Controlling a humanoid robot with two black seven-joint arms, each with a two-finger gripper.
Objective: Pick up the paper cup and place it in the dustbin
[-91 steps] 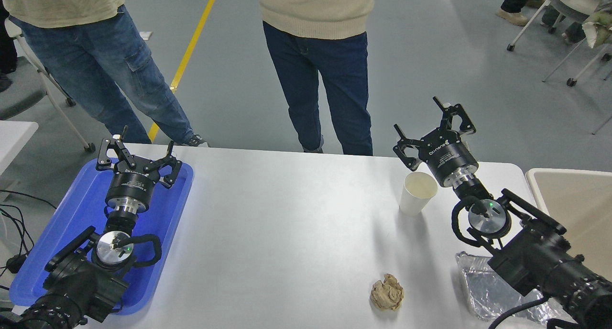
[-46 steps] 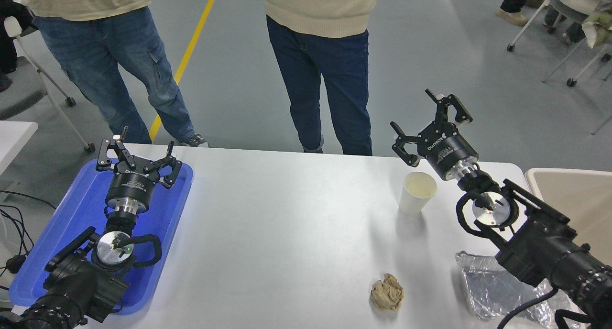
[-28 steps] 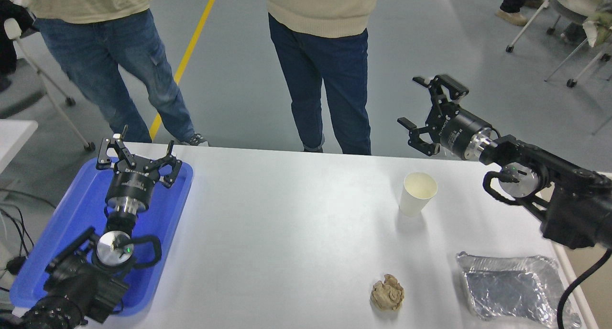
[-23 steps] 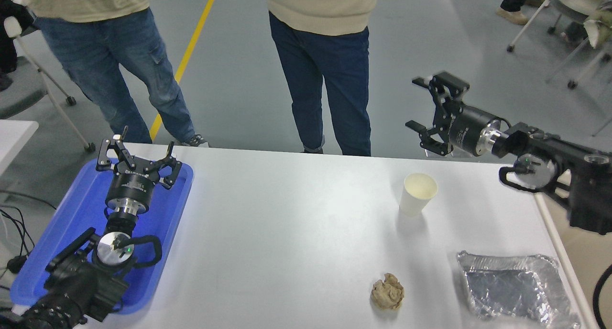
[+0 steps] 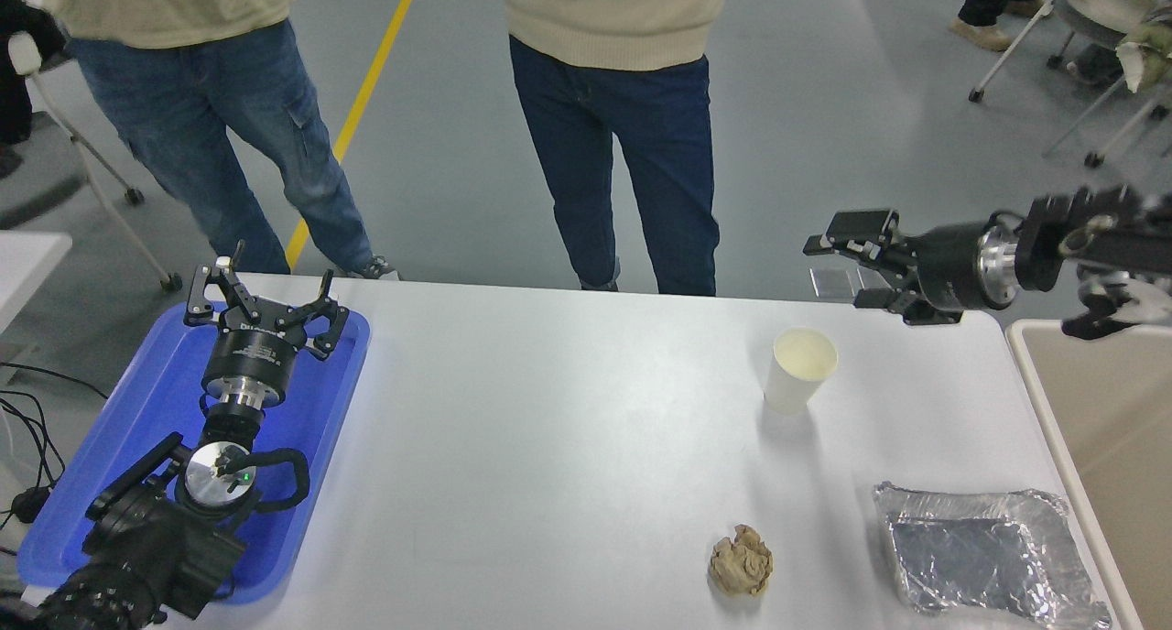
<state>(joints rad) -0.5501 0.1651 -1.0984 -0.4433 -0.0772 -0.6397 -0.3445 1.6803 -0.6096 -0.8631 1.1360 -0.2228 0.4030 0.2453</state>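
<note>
Bench (image 5: 568, 447) front carries a crumpled brown paper ball (image 5: 742, 561) and a foil tray (image 5: 984, 557). Left gripper (image 5: 265, 296) sits parked over the blue tray (image 5: 101, 483), fingers spread. Farther back, the paper cup (image 5: 798, 368) stands upright, untouched. Beyond it, the right gripper (image 5: 847, 264) hovers sideways, fingers apart and empty, near the dustbin (image 5: 1099, 410).

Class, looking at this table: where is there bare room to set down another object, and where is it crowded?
The widest bare stretch lies between the blue tray and the paper cup. A smaller patch lies between the cup and the dustbin. The near right corner is crowded: crumpled paper ball, foil tray. The left pincer occupies the tray.
</note>
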